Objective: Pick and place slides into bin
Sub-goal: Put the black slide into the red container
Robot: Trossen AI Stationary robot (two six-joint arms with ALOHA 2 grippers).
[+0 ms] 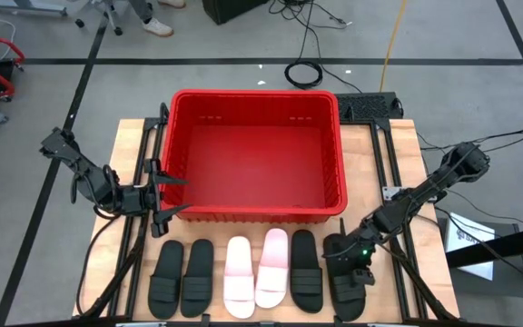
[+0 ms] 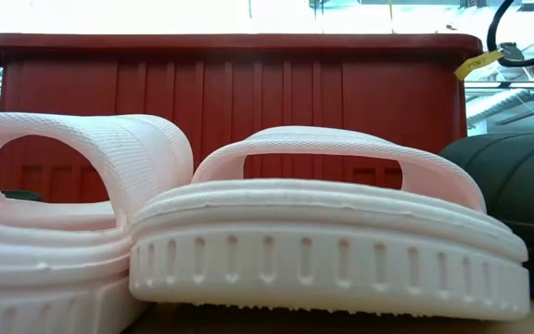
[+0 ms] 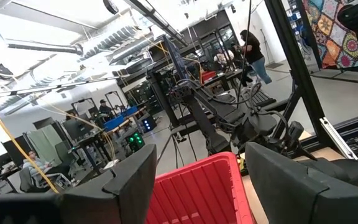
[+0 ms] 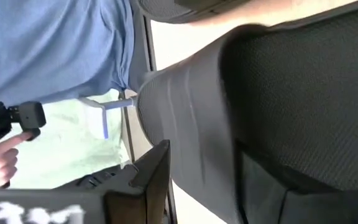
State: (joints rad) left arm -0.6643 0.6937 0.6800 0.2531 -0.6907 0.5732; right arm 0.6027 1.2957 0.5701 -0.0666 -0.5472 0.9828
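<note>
the right end effector (image 1: 350,280) is closing on the rightmost black slide (image 1: 346,300) at lower right; the left end effector (image 1: 166,194) is waiting open beside the bin (image 1: 254,214).

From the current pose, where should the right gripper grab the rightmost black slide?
Grip the wide strap, coming in at a slant from above. The slide lies flat, sole down, at the row's right end, so the arched strap is the only raised part to pinch. The right gripper already sits over it; the right wrist view shows its fingers astride black material.
</note>
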